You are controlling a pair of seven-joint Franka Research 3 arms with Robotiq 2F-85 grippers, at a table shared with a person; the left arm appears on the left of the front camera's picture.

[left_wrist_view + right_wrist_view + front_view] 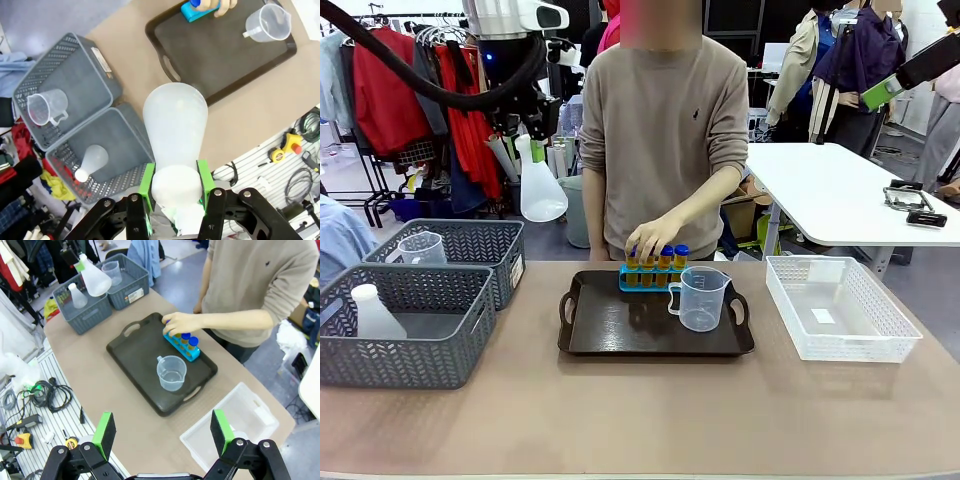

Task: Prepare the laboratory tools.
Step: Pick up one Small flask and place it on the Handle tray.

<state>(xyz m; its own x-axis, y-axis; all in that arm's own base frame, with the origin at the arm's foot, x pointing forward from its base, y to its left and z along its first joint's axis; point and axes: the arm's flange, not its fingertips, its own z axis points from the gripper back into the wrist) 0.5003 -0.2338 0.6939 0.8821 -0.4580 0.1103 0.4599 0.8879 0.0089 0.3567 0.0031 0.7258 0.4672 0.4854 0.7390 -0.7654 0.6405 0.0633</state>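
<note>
My left gripper point(175, 184) is shut on the neck of a translucent white conical flask point(175, 125), held high above the grey baskets, up at the left point(540, 188) in the front view. On the dark brown tray point(620, 330) stand a clear measuring beaker point(700, 297) and a small blue rack point(653, 275) of blue-capped yellow-orange tubes. The person's hand point(655, 237) rests on the tube caps. My right gripper point(162, 432) is open and empty, high over the table's right side, well above the tray point(145, 357) and beaker point(171, 372).
Two grey mesh baskets stand at the left: the near one point(415, 350) holds a second white flask point(375, 312), the far one point(485, 245) a second beaker point(421, 247). A white mesh basket point(840, 310) sits empty at the right. The person stands behind the tray.
</note>
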